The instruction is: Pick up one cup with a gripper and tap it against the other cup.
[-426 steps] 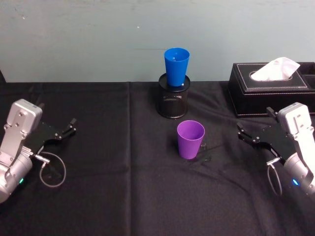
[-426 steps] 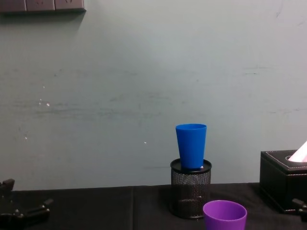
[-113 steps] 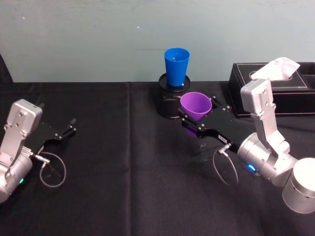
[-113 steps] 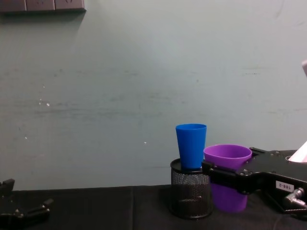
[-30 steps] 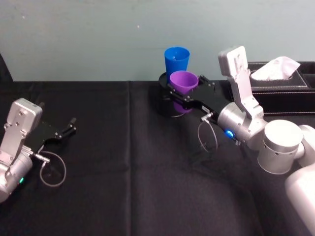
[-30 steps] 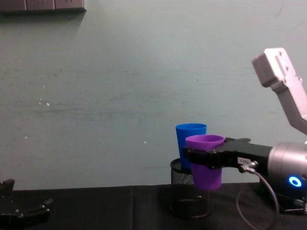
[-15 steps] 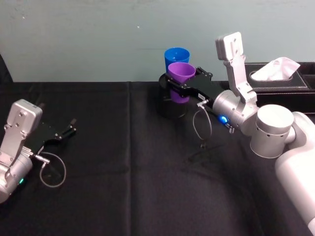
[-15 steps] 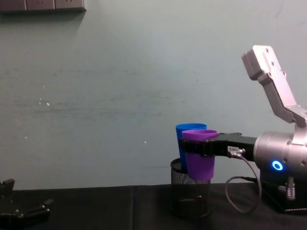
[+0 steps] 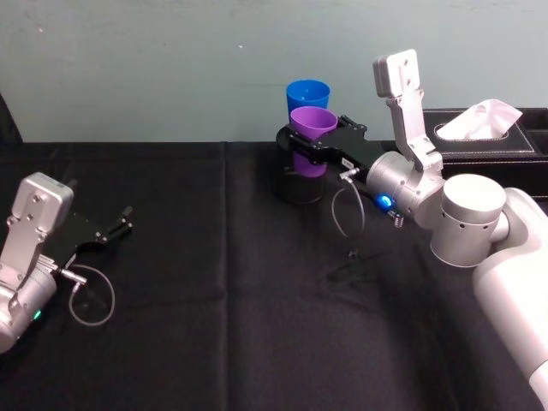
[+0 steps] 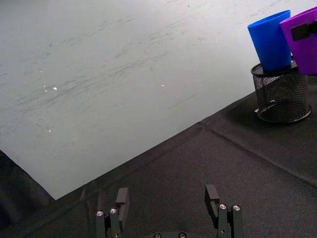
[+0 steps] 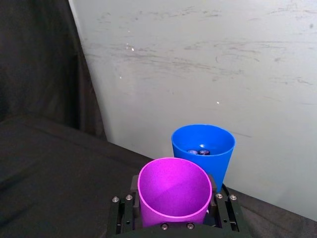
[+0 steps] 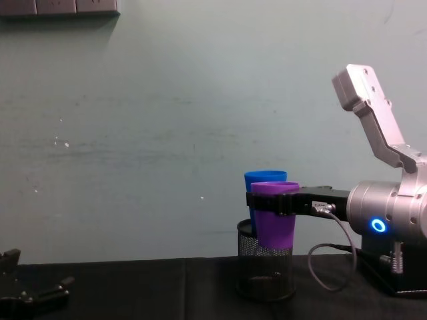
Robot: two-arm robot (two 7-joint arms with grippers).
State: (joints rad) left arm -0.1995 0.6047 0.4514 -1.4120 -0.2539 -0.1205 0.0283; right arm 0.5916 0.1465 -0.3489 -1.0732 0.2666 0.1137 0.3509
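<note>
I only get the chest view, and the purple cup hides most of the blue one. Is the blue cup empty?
Observer: No. The right wrist view looks into the blue cup and shows small items at its bottom.
Visitor: Anything in the purple one?
Observer: Nothing; the purple cup, clamped in the right end effector, is bare inside.
Visitor: And that dark shape at bottom left?
Observer: The left end effector, parked at the table's left; its wrist view shows open fingers holding nothing.
</note>
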